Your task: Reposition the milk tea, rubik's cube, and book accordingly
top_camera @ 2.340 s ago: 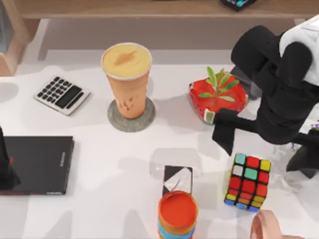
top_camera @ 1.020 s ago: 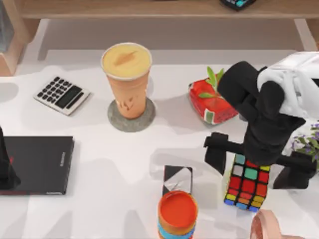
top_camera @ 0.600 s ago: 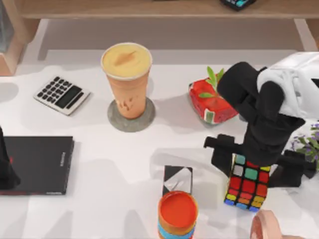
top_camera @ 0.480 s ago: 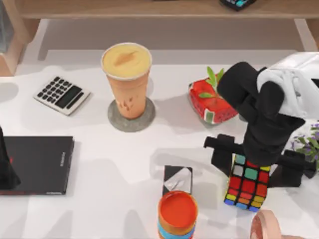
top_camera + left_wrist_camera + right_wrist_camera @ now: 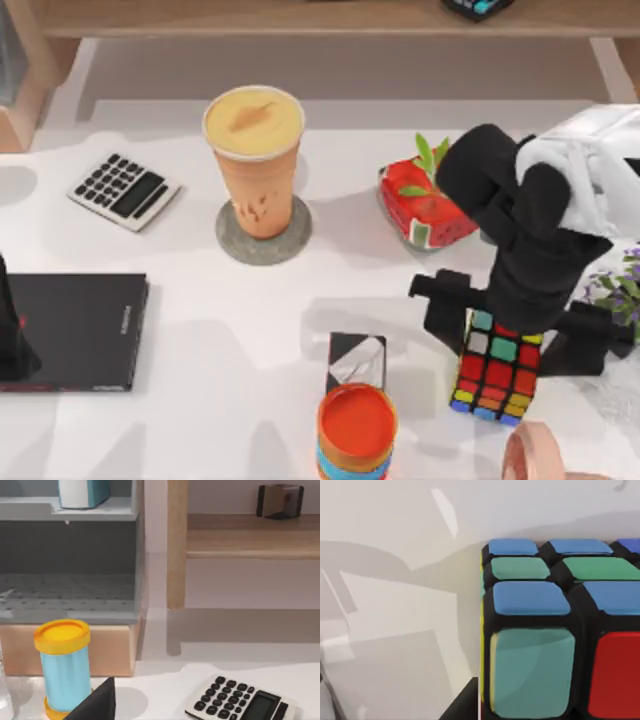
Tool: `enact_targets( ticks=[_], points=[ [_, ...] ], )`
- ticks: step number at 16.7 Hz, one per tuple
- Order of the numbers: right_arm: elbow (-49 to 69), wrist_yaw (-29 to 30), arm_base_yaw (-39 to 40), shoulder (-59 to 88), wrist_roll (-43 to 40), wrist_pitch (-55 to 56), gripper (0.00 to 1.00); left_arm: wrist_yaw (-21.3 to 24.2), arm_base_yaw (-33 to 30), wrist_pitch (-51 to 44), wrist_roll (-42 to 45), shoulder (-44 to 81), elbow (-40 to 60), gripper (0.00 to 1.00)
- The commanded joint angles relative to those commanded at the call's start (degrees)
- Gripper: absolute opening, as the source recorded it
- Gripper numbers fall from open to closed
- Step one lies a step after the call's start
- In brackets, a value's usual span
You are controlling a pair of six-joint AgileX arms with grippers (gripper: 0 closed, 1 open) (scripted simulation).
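Overhead, the right claw (image 5: 508,338) straddles the rubik's cube (image 5: 497,370) at the tabletop's (image 5: 200,400) right front, fingers closed against either side, gripping it. The milk tea (image 5: 254,158) stands on a grey coaster (image 5: 263,242). The left wrist view shows a calculator (image 5: 243,703). The right wrist view shows the cube's stickers close up.

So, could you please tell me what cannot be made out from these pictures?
- Top view: the rubik's cube's far edge, covered by the arm.
- Top view: the left gripper, cut off by the left edge.
- Left wrist view: the book on the shelf, cut off by the top edge.
- Right wrist view: most of the cube, cut off by the edges.
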Motion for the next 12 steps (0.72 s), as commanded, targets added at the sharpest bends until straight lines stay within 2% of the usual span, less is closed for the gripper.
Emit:
enact_targets(
  ticks=[12],
  points=[
    [4.38,0.02,-0.19,-2.51,-0.04,-6.7,0.0,0.0,0.0,0.0,0.0,0.0,0.0,1.0]
  ],
)
